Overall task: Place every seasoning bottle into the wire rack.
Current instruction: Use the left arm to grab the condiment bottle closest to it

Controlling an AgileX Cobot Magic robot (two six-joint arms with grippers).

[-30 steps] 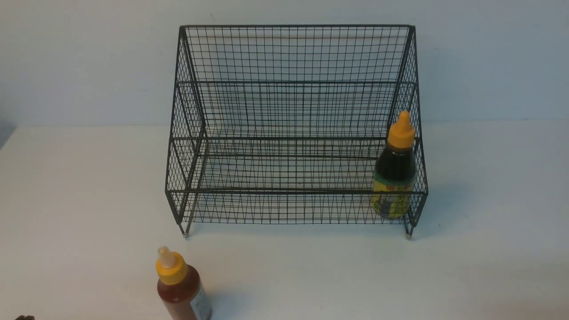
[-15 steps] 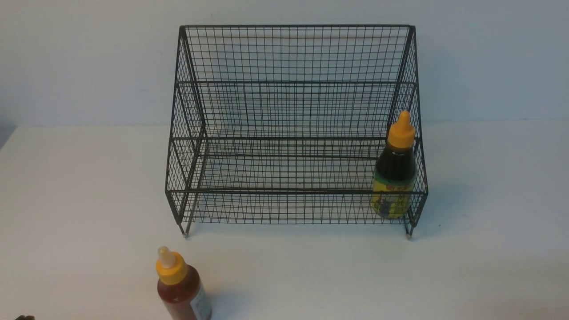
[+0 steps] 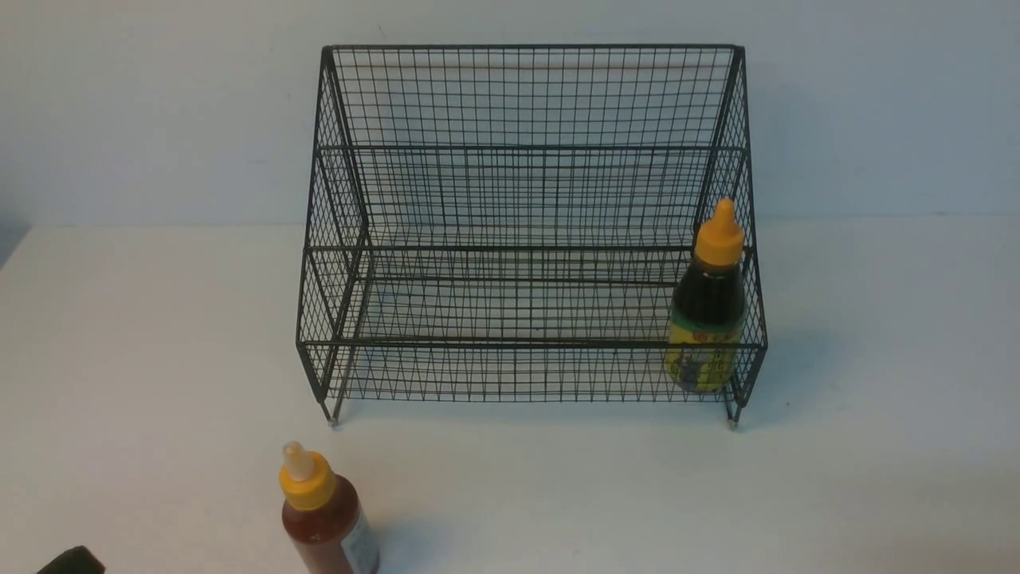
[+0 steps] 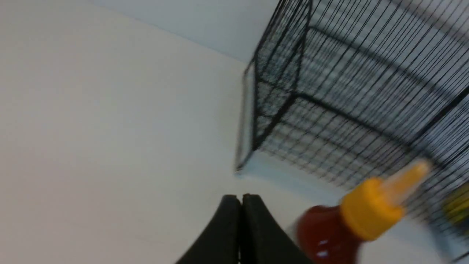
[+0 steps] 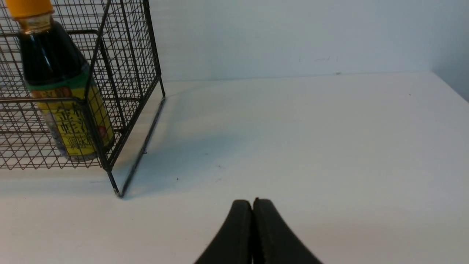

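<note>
Seasoning bottles, 2 of them, are in view, and neither is in my grasp. My left gripper (image 4: pixel 241 201) has its black fingers pressed together on nothing, and the blurred left wrist view shows the red sauce bottle (image 4: pixel 326 234) just beside them. My right gripper (image 5: pixel 253 203) is likewise pressed together with nothing between the fingers, low over bare table. The red sauce bottle stands upright on the table, outside the wire rack (image 3: pixel 526 199), in front of its left front corner and apart from it; it has a yellow-orange cap and a whitish nozzle tip. The dark sauce bottle (image 3: pixel 708 319), with a yellow-green label and a yellow-orange cap, stands upright inside the rack at the right end of the lower front tier, close against the right side mesh. The rest of both tiers, 2 steps under a tall mesh back, holds nothing else. The rack rests on small feet on a white table (image 3: pixel 159 359) that meets a plain pale wall (image 3: pixel 159 104) behind it.
</note>
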